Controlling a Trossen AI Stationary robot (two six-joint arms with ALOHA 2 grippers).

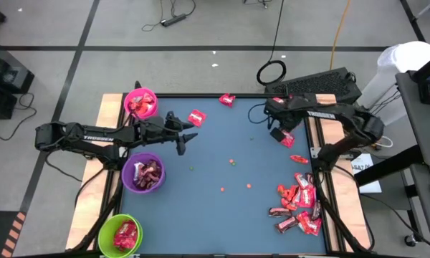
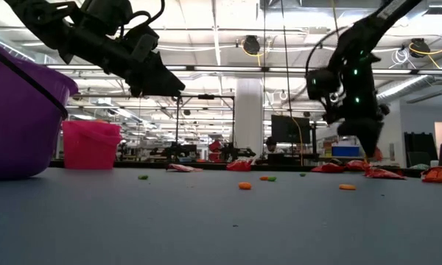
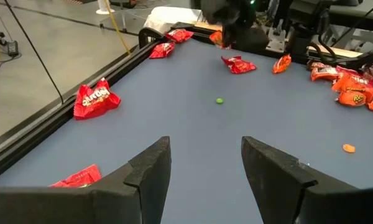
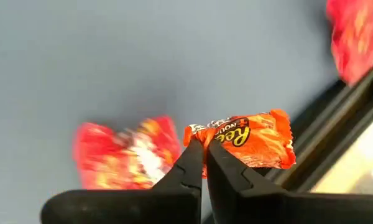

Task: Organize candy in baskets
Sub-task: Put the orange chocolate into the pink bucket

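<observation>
Now, step in hand: the right gripper (image 4: 204,149) has an orange-wrapped candy (image 4: 252,140) pinched at one crimped end; judged from the scene, it goes next to the left gripper, for a handover.
Right jaws: closed on the wrapper's end, tips nearly meeting; most of the piece hangs out to one side of them, so the hold looks thin.
Below the jaws: a red candy (image 4: 125,155) lies blurred on the blue table (image 1: 222,165), apart from the held piece, with the table's raised edge just beside.
Lift: straight up and slowly, so the hanging end clears that red piece and the edge.
Carry: smooth, no swinging; a wrapper held only by its edge could slip out.
Baskets: the pink basket (image 1: 140,103), purple basket (image 1: 144,173) and green basket (image 1: 120,234) stand well apart from the right jaws, across the table near the left arm.
Release: only once the left gripper has closed on the piece.
Left gripper (image 3: 205,165): jaws open and empty, hovering above bare table between the pink and purple baskets; bring the piece to it.
Remaining pile (image 1: 299,204): many wrapped pieces lie near the right arm, unsorted.
</observation>
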